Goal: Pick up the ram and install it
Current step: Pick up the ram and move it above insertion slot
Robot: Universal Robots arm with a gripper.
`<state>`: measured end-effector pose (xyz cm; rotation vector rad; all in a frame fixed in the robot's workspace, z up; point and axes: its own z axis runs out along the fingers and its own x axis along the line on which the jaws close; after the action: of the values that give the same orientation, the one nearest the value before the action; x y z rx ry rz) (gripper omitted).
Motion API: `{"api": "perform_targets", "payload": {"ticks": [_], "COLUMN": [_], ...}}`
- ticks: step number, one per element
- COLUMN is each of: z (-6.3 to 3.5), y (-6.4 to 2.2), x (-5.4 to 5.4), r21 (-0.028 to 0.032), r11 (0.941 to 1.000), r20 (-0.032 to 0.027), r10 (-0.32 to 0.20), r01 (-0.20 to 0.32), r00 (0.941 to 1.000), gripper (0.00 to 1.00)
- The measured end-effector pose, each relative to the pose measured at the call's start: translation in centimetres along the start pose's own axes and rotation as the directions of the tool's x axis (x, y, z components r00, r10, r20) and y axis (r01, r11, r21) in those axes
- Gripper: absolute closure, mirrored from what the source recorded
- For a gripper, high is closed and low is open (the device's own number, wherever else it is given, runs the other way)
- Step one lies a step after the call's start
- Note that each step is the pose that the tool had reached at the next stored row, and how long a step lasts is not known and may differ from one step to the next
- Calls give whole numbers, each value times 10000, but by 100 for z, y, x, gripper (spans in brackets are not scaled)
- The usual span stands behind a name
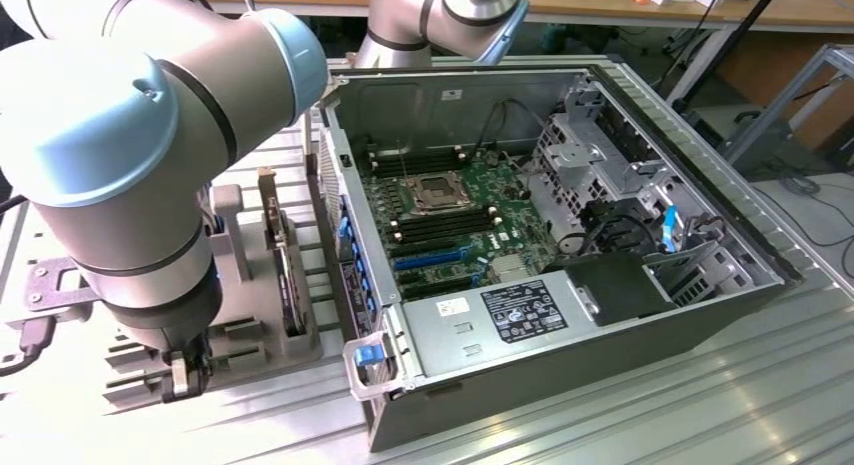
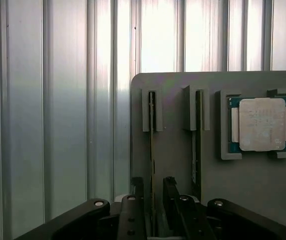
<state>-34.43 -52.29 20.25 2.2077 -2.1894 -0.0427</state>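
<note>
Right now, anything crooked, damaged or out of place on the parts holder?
Nothing stands out. The long thin ram stick sits straight in its slot on the flat grey holder, the square silver processor chip lies level in its pocket, and the open gripper straddles the ram squarely.

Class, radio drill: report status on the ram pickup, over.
Open jaws straddle the ram, not gripped. Ram stands on edge in holder slot. Second stick in next slot, apart.

No text was legible: a black label (image 1: 523,312) on the power supply (image 1: 461,347) carried white print that could not be read.
</note>
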Motion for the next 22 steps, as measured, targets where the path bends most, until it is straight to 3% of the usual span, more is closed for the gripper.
{"api": "perform_targets", "payload": {"ticks": [3,8,13,16,22], "z": [0,-7,-267,-523,-837], "y": [0,0,13,24,37], "x": [0,0,1,2,3], "r21": [0,1,0,0,-3], "r11": [10000,10000,10000,9999,9959], "r20": [0,3,13,9,-25], "r10": [-1,-1,-2,-104,-902], "r01": [1,1,2,104,902], "r00": [10000,10000,10000,9999,9959], "gripper": [86,86,86,86,86]}}
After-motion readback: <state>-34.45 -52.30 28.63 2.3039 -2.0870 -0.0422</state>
